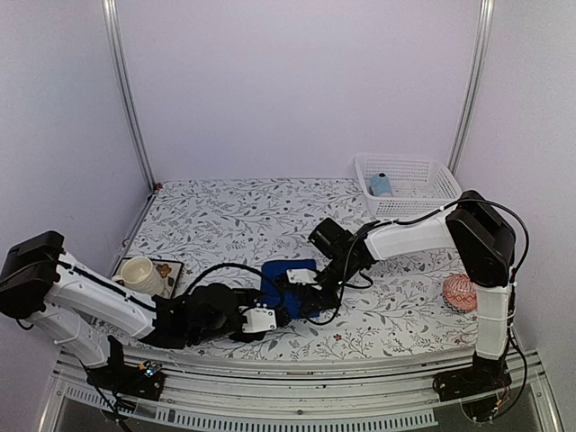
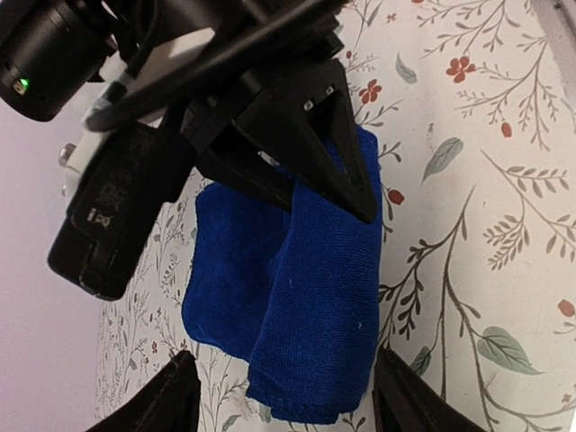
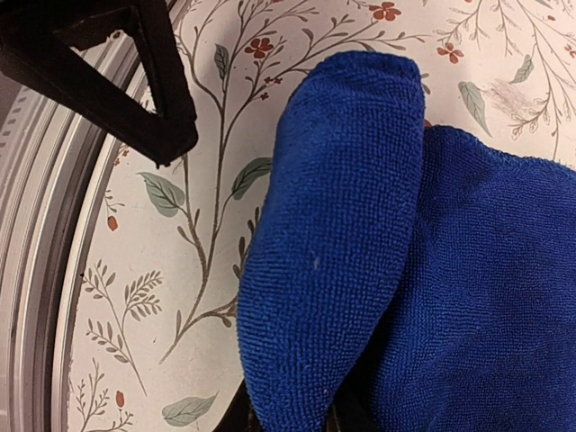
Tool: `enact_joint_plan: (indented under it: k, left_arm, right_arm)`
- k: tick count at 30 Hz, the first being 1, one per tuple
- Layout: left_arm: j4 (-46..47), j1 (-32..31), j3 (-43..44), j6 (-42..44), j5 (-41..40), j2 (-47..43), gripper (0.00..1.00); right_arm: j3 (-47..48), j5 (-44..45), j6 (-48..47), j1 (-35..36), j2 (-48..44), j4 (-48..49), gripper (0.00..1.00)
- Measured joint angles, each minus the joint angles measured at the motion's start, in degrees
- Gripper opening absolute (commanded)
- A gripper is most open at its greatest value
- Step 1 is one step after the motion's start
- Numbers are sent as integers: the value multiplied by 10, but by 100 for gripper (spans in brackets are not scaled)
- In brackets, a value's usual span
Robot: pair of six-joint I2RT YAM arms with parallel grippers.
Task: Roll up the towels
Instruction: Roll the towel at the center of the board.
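Observation:
The royal-blue towel (image 1: 284, 279) lies at the front middle of the floral mat, partly folded into a thick roll (image 2: 315, 297). My left gripper (image 1: 268, 313) is open at its near end, its fingers (image 2: 171, 400) apart on either side of the roll (image 3: 333, 252). My right gripper (image 1: 304, 283) is shut on the towel's front right part, its black finger (image 2: 315, 135) pressing the cloth; in the right wrist view the fold hides most of its jaws. The light-blue towel (image 1: 381, 184) sits rolled in the white basket (image 1: 423, 184).
A pink-red patterned ball (image 1: 459, 292) lies on the mat by the right arm's base. A cream cup (image 1: 137, 273) stands on a small tray at the front left. The metal rail (image 3: 36, 270) runs along the mat's near edge.

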Motion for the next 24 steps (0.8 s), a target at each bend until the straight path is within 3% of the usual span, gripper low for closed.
enact_joint_plan:
  k: [18, 22, 24]
  left_arm:
    - [34, 38, 28, 44, 24, 107, 70]
    - [32, 46, 35, 45, 31, 120, 67]
    - [29, 49, 39, 43, 37, 124, 61]
  right_arm:
    - [4, -3, 0, -4, 3, -5, 17]
    - [4, -5, 0, -4, 3, -5, 17]
    - [4, -5, 0, -4, 3, -5, 18]
